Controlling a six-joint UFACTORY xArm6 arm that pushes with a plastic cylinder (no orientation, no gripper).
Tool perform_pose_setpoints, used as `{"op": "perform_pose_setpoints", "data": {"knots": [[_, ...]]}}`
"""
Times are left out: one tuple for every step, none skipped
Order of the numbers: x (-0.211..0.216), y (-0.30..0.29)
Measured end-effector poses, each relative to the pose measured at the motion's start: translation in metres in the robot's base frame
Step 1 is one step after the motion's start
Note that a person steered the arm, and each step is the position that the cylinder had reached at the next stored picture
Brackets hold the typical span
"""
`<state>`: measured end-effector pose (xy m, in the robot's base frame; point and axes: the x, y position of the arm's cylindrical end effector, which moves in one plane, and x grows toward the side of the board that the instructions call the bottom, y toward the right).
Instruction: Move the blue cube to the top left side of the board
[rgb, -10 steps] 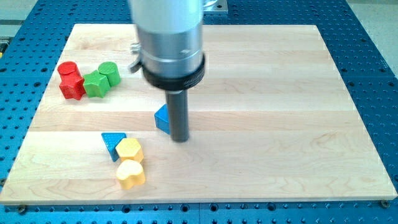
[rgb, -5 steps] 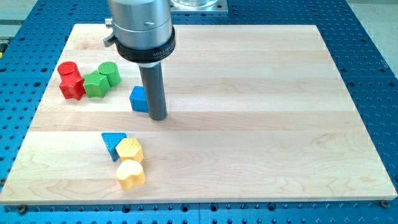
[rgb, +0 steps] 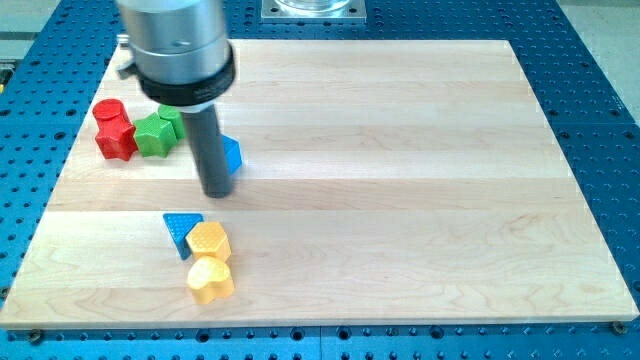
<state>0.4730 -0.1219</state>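
Observation:
The blue cube (rgb: 232, 153) sits left of the board's middle, mostly hidden behind my rod; only its right part shows. My tip (rgb: 217, 192) rests on the board just below and left of the cube, touching or nearly touching it. The rod rises to the large silver arm body at the view's top left.
Red blocks (rgb: 114, 128) and green blocks (rgb: 157, 133) cluster at the left edge, just left of the rod. A blue triangle (rgb: 181, 230), a yellow block (rgb: 208, 241) and a yellow heart (rgb: 210, 280) lie at the bottom left. The wooden board (rgb: 420, 200) lies on a blue perforated table.
My tip has moved left and up across the board. The blue cube has slid up and left from near the centre; it now shows on the rod's right instead of its left.

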Motion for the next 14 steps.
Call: {"op": "perform_pose_setpoints", "data": {"knots": [[0.0, -0.002], [0.0, -0.01], [-0.046, -0.009], [-0.096, -0.005], [-0.066, 0.026], [-0.057, 0.024], [-0.035, 0.018], [-0.04, 0.089], [-0.065, 0.087], [-0.043, 0.079], [-0.032, 0.099], [-0.064, 0.037], [-0.115, -0.003], [-0.113, 0.023]]}}
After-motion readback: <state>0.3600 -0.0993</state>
